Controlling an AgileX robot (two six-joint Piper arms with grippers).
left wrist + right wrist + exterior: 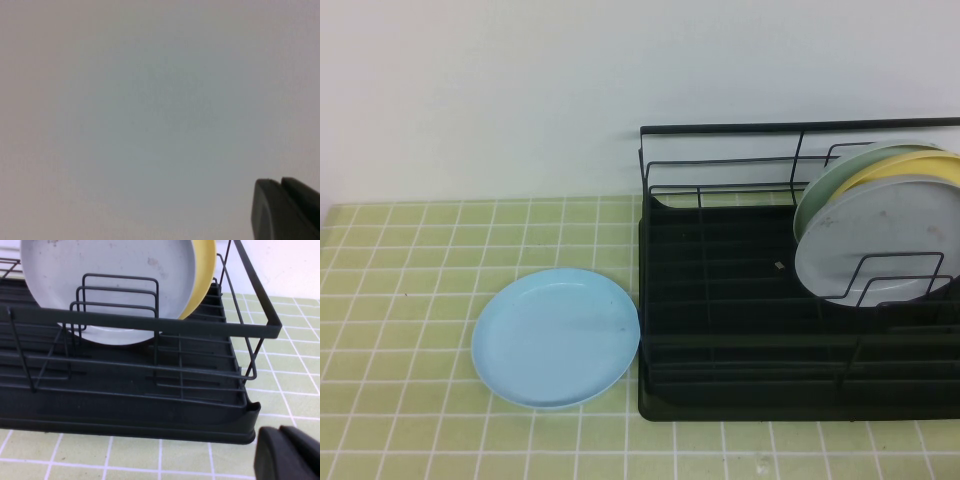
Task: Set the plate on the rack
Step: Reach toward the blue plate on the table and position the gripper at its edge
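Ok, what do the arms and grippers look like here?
Only tips show: the left gripper before a blank pale surface, the right gripper near a corner of the rack. Both matte black, blocky, rounded edges; no cables or markings visible. The arms themselves are unseen.

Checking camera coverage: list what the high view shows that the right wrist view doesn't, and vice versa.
High only: light blue plate on the tiled table, green plate rearmost in the black dish rack. Right wrist only: right gripper, shut, by the rack's corner. Both: that rack, grey plate, yellow plate. Left gripper, shut, faces a blank surface, in neither.
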